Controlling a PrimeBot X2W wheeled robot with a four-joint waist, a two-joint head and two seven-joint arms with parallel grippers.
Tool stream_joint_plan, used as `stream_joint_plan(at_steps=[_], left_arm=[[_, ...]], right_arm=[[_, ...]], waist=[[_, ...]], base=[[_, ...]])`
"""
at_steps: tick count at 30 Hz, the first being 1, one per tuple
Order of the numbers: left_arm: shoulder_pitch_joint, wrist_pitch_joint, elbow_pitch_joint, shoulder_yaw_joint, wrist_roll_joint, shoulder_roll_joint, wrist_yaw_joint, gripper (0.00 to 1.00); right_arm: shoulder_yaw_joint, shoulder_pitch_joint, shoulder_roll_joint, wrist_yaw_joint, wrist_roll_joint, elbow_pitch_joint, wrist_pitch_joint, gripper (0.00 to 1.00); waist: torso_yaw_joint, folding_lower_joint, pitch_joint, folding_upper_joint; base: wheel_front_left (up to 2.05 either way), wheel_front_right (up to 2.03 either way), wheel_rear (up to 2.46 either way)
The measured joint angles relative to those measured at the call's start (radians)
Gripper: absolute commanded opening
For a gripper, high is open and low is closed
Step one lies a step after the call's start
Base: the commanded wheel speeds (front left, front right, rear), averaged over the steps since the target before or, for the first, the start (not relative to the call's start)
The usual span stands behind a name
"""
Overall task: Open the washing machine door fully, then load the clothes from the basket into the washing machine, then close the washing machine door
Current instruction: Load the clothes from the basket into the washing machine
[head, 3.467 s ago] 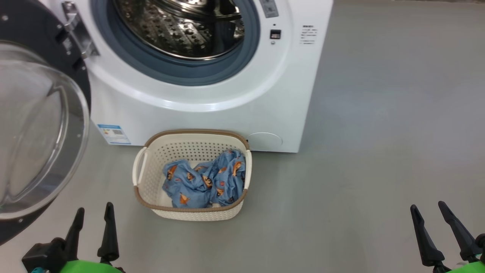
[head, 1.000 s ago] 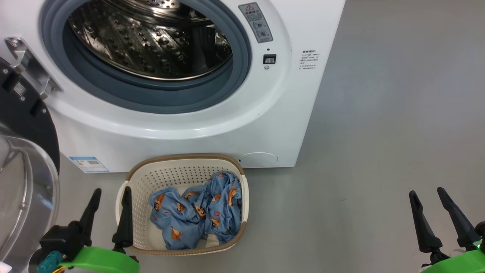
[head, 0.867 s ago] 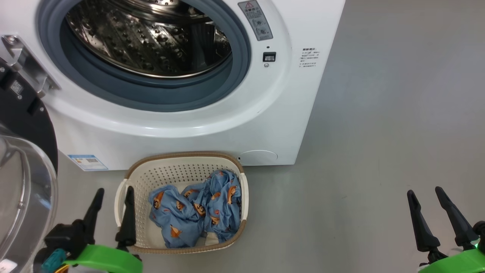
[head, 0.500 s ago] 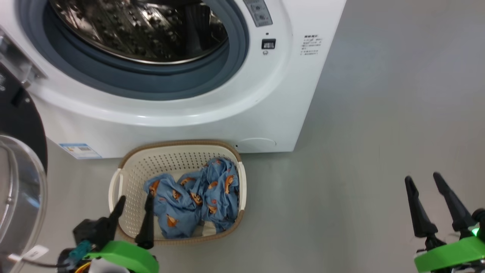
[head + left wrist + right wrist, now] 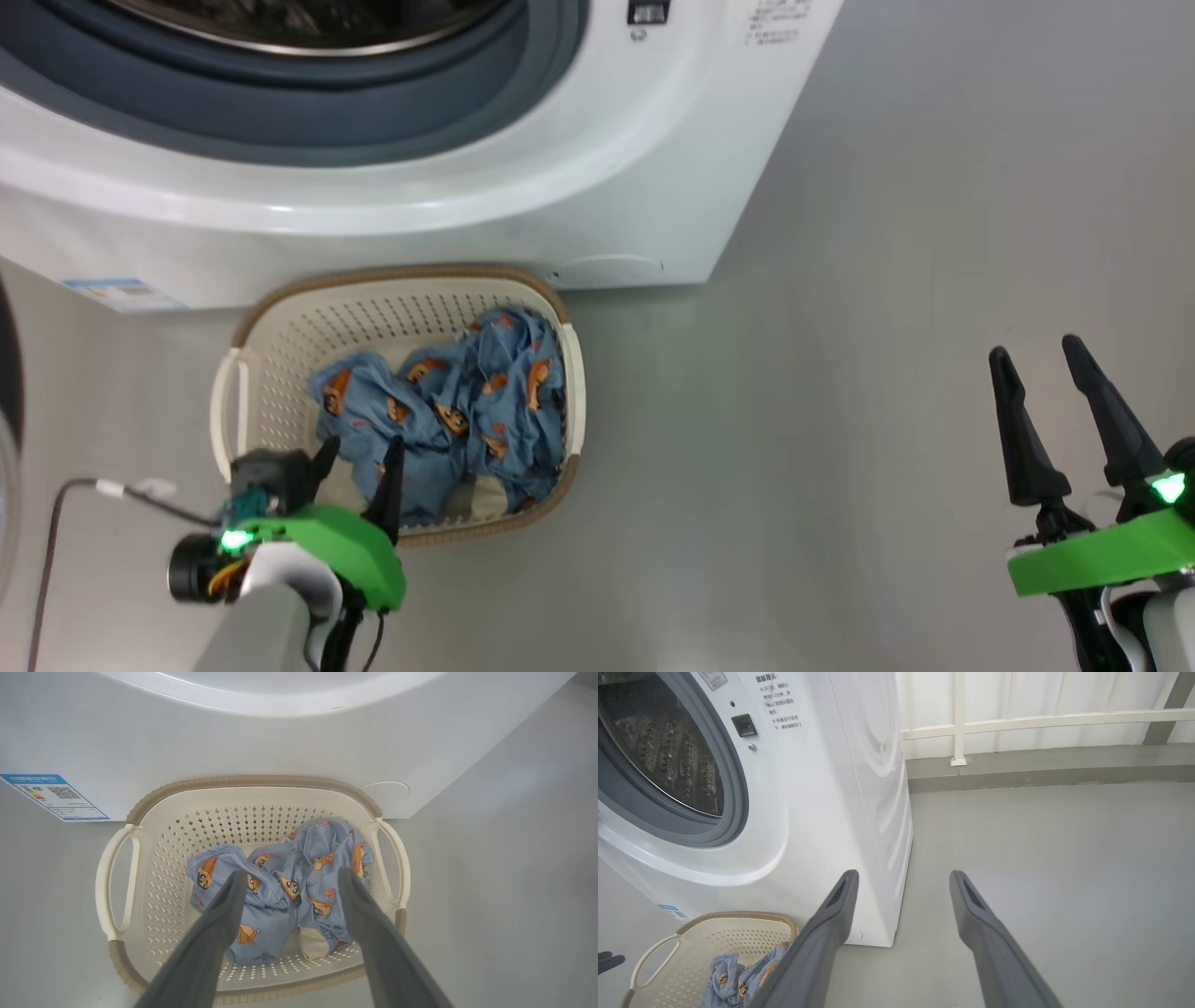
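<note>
Hovering lower left in your head view, your left gripper (image 5: 362, 450) stands wide and empty over the clothes (image 5: 495, 392) in the basket (image 5: 401, 273); your right gripper (image 5: 1035, 351), lower right, is also wide and empty.

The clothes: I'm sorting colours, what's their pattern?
The clothes are light blue with orange-brown cartoon figures; best in left wrist view.
</note>
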Motion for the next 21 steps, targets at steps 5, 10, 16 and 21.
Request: stream_joint_plan(at_steps=[5, 10, 16, 21], left_arm=[[-0.105, 0.0, 0.128, -0.018, 0.023, 0.0, 0.0, 1.0], [-0.205, 0.0, 0.241, -0.031, 0.026, 0.001, 0.0, 1.0], [-0.311, 0.0, 0.394, -0.051, 0.031, 0.003, 0.0, 1.0], [-0.378, 0.031, 0.453, -0.066, 0.04, 0.005, 0.002, 1.0]], right_arm=[[0.01, -0.032, 0.0, 0.0, 0.0, -0.006, 0.0, 1.0], [0.012, -0.07, 0.0, 0.0, 0.004, -0.018, 0.0, 1.0], [0.012, -0.11, -0.004, 0.0, 0.004, -0.029, 0.0, 1.0], [0.012, -0.134, -0.009, 0.0, 0.004, -0.042, 0.0, 1.0]], waist=[[-0.013, 0.0, 0.059, 0.0], [-0.025, 0.0, 0.115, 0.0], [-0.04, 0.0, 0.177, -0.0001], [-0.051, 0.0, 0.219, 0.0]], base=[[0.0, 0.0, 0.0], [0.0, 0.0, 0.0], [0.0, 0.0, 0.0], [0.0, 0.0, 0.0]])
